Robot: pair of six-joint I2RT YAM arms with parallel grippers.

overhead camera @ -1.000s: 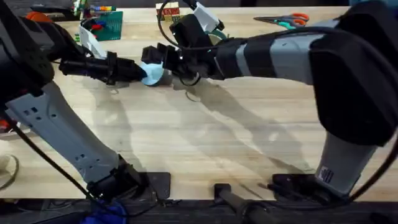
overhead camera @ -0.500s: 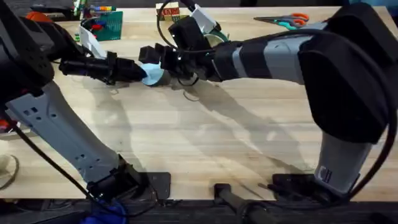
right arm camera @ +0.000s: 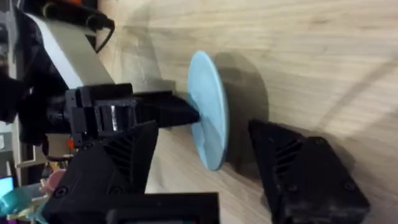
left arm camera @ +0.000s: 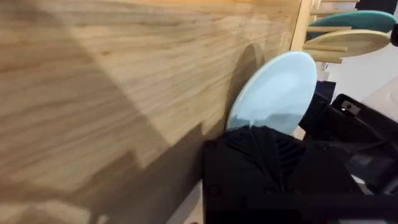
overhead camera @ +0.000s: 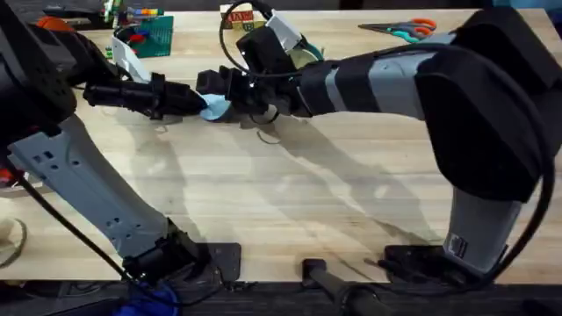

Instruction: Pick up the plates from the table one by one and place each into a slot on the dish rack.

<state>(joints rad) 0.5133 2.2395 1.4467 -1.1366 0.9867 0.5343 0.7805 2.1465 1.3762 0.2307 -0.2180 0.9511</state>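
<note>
light blue plate [right arm camera: 208, 118] on edge, pinched by left claw [overhead camera: 204, 103], between right claw [right arm camera: 205, 168] fingers

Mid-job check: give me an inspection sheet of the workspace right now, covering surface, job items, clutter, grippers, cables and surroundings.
Surface: wooden table, bare in the middle.
Job's things: light blue plate held on edge; dish rack holding a teal plate and a cream plate.
Clutter: green pegboard and scissors at the far edge.
Grippers: left gripper shut on the light blue plate; right gripper open, fingers straddling it.
Cables: black cable looped above the right wrist.
Surroundings: dark floor and a blue item past the near table edge.
</note>
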